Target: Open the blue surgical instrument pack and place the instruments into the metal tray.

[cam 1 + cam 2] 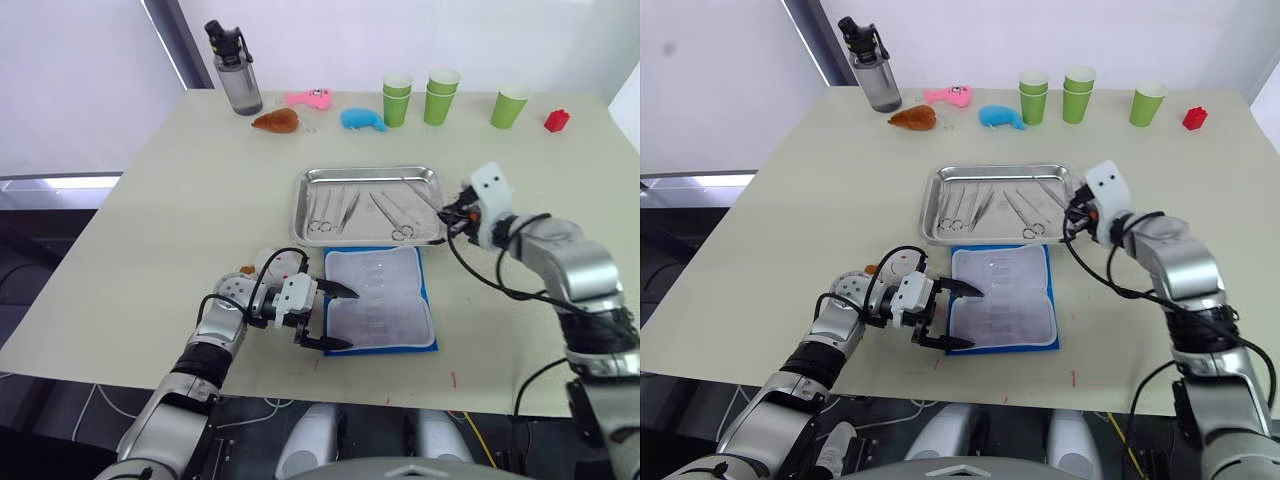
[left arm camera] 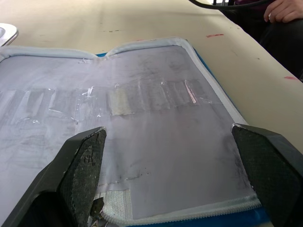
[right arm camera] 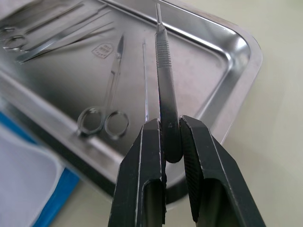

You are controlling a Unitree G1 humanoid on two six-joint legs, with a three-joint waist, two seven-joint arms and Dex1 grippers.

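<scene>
Just ahead of the right end effector [image 3: 171, 137] the metal tray [image 3: 239, 45] is waiting — it is pinching a slim instrument [image 3: 164, 71]; lowering before releasing seems wise. Left end effector [image 2: 165, 175] is gaping over the opened blue surgical instrument pack [image 1: 380, 298].

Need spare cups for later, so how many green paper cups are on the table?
5, unless more are nested: a stack of two, a stack of two, and one single cup, all along the table's far edge.
</scene>
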